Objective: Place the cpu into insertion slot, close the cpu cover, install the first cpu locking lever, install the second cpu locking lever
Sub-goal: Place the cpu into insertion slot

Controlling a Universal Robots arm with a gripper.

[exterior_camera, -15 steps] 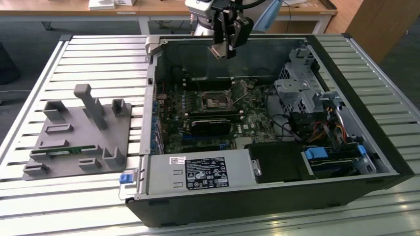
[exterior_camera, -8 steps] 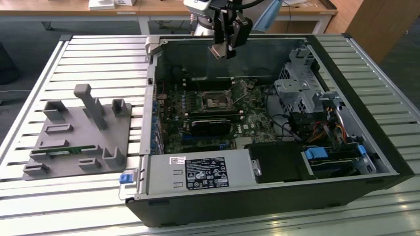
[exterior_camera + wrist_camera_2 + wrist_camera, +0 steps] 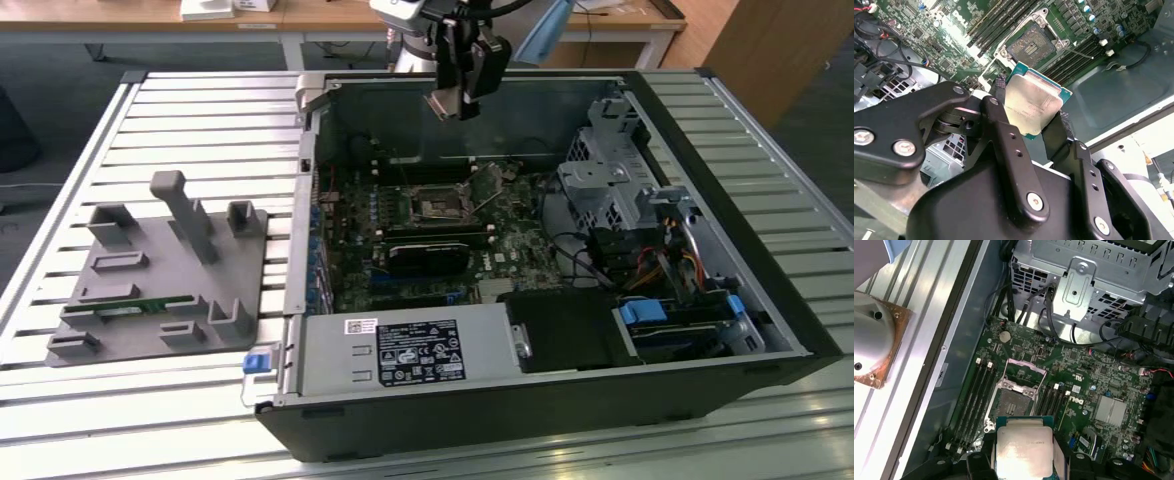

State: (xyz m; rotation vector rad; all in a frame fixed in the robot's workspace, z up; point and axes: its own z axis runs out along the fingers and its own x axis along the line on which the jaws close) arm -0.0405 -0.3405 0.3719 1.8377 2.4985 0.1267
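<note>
Count: 1 cpu (image 3: pixel 1033 102); 1 insertion slot (image 3: pixel 1034 45); 1 gripper (image 3: pixel 1029 107) with 2 fingers (image 3: pixel 1004 135); 1 computer case (image 3: pixel 534 425); 1 grey fixture (image 3: pixel 147 280) at the exterior view's left; 1 graphics card (image 3: pixel 427 258); 1 power supply (image 3: pixel 400 350)

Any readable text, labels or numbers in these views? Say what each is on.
power supply label: dense print and symbols, too small to read.
white sticker next to it: too small to read.
cpu, held in the gripper: faint etched lines on its metal top, not legible.
motherboard: tiny white printed marks, too small to read.
Nothing can be quoted with confidence.
</note>
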